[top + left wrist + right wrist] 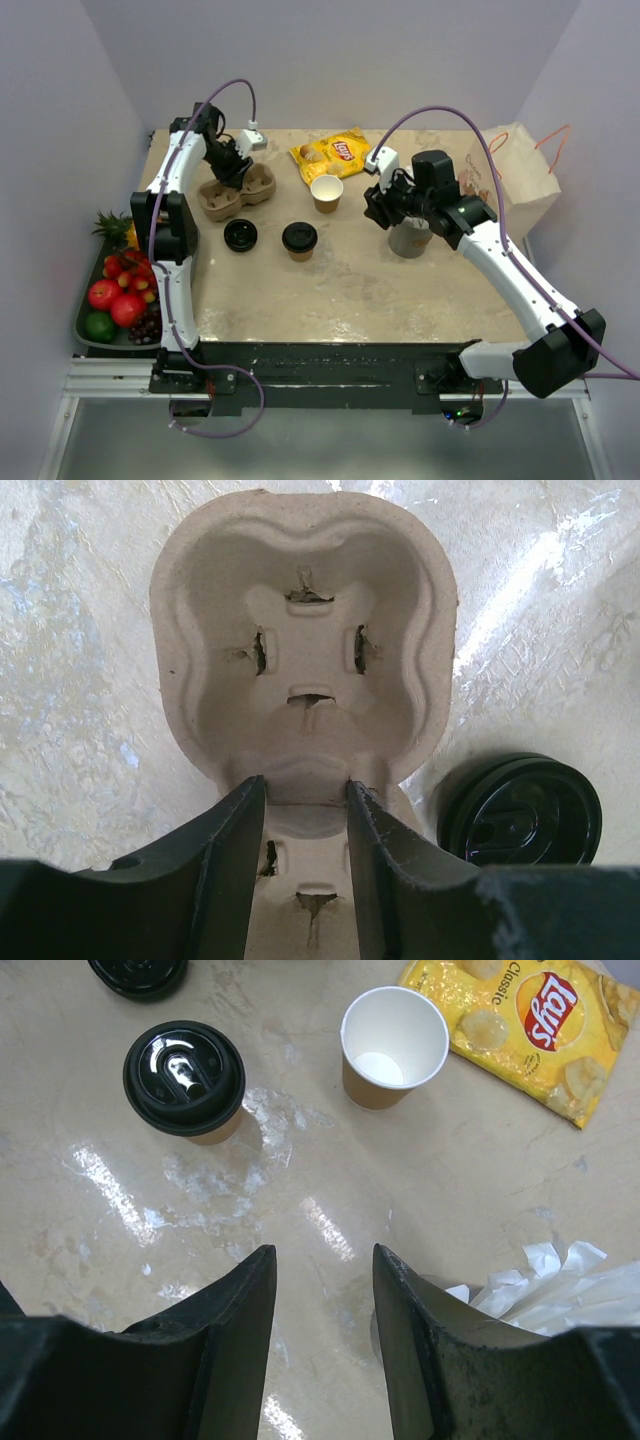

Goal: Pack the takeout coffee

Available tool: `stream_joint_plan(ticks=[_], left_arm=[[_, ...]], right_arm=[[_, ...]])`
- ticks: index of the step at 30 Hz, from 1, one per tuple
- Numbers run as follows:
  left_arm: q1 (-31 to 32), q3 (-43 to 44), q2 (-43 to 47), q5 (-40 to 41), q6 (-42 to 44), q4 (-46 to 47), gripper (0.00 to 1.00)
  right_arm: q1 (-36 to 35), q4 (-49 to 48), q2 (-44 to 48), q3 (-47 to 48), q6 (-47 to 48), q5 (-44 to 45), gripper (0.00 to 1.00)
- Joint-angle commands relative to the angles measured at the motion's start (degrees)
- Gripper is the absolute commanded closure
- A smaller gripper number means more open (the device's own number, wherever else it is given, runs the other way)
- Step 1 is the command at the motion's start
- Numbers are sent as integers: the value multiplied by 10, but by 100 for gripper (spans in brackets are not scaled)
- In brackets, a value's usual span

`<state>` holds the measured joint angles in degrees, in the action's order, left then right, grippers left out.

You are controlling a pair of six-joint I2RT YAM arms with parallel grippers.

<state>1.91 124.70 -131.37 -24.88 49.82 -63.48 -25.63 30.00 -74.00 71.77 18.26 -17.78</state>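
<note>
Now the lidded kraft cup [299, 254] stands on the tabletop [400, 290] near the carrier [237, 192], to its right. Light, thin paper, likely crushable: I'd hold its wall gently, below the lid [184, 1075]. My right tool [323, 1255] gapes empty; my left tool [303, 783] straddles the carrier's waist, pinch unclear

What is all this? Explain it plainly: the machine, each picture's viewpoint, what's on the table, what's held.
Two robot arms are bolted at a table's near edge. One picture looks down from above; the other two come from cameras on each wrist. On the table: a pulp cup carrier, a loose black lid, a lidded paper cup, an open paper cup, a chip bag and a grey cup of straws. The left tool flanks the carrier's middle; whether it pinches is unclear. The right tool is open and holds nothing.
</note>
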Motion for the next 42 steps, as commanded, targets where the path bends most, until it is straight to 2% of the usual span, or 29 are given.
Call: stream_joint_plan(ticks=[1, 6, 10, 15, 24, 35, 42], left_arm=[[-5, -1, -3, 0, -15, 13, 58], [-6, -2, 1, 13, -25, 20, 61], [-8, -2, 3, 22, -52, 35, 54], [-9, -2, 4, 26, -65, 35, 50], [-8, -5, 1, 10, -54, 15, 59], [-8, -3, 17, -4, -53, 27, 80], [-8, 1, 47, -5, -72, 49, 82]], right_arm=[[3, -7, -3, 2, 1, -17, 53], [3, -9, -4, 0, 1, -16, 53], [2, -10, -6, 0, 0, -18, 53], [2, -12, -8, 0, 1, -18, 53], [2, -14, -5, -6, -1, -20, 53], [2, -20, -2, -14, -2, -16, 53], [3, -21, -1, -15, -1, -16, 53]])
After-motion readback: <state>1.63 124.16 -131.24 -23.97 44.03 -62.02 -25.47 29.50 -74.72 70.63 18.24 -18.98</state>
